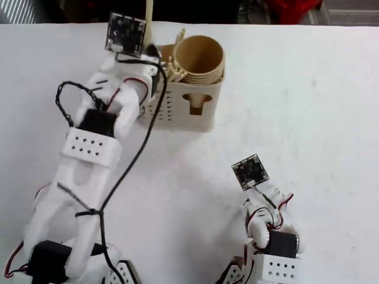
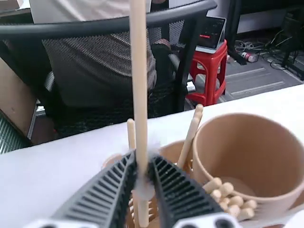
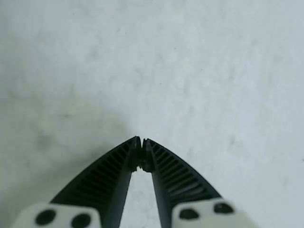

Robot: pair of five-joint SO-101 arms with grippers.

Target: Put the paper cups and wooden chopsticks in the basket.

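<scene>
My left gripper (image 2: 141,164) is shut on a wooden chopstick (image 2: 138,85) that stands upright over the basket (image 1: 198,109). In the high view the left arm (image 1: 95,136) stretches to the basket's left side, and the chopstick (image 1: 148,21) sticks up past the table's far edge. Stacked paper cups (image 1: 199,59) sit in the basket, with several chopsticks (image 1: 173,65) beside them; the left wrist view shows the top cup (image 2: 247,156) and chopstick ends (image 2: 228,197). My right gripper (image 3: 141,142) is shut on nothing, low over the bare table at the front right.
The white table (image 1: 308,100) stretches open to the right of the basket and across its middle. A black cable (image 1: 133,160) hangs along the left arm. Behind the table stand a black chair (image 2: 118,57) and a red stool (image 2: 211,61).
</scene>
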